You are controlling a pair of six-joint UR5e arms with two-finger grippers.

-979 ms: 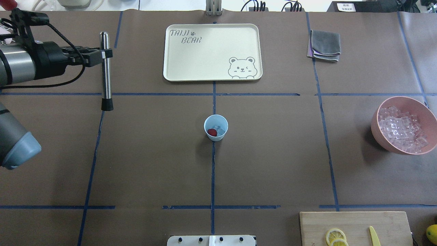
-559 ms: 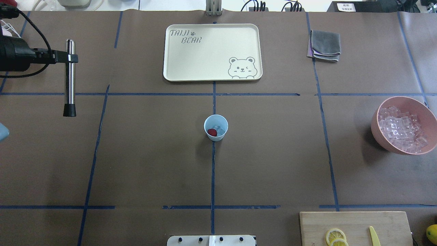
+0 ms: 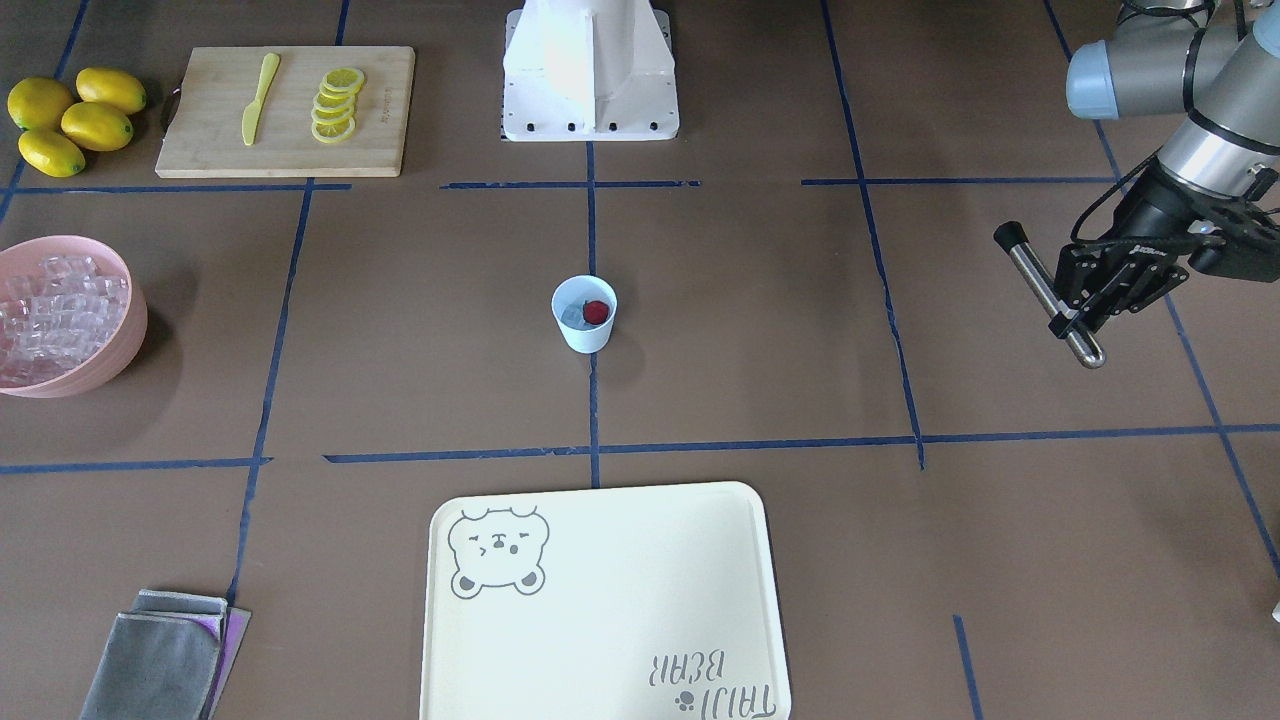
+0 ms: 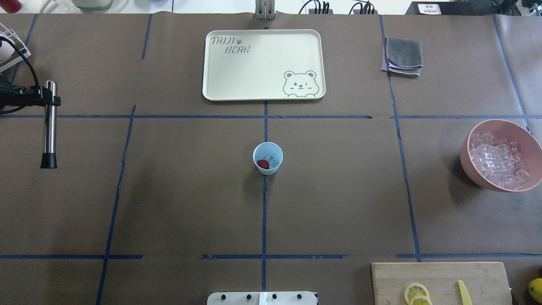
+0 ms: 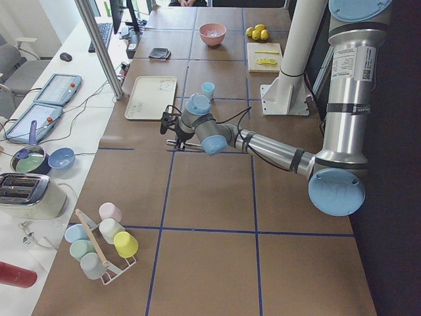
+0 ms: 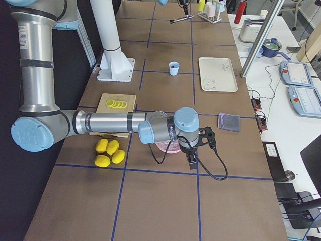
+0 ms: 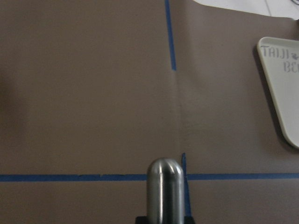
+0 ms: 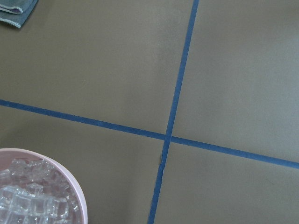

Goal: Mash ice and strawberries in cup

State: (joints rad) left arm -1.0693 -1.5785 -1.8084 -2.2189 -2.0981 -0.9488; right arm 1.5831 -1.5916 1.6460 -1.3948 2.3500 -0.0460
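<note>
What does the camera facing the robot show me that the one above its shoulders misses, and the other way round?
Only the front-facing view shows all four whole lemons, the entire cutting board and the left arm's joints behind its gripper. Only the overhead view shows the cables past the table's far edge. Both show the pale-blue cup holding a strawberry and ice, the bear tray, the pink bowl of ice cubes, the folded grey cloth, and the left gripper clamped on a steel muddler.
</note>
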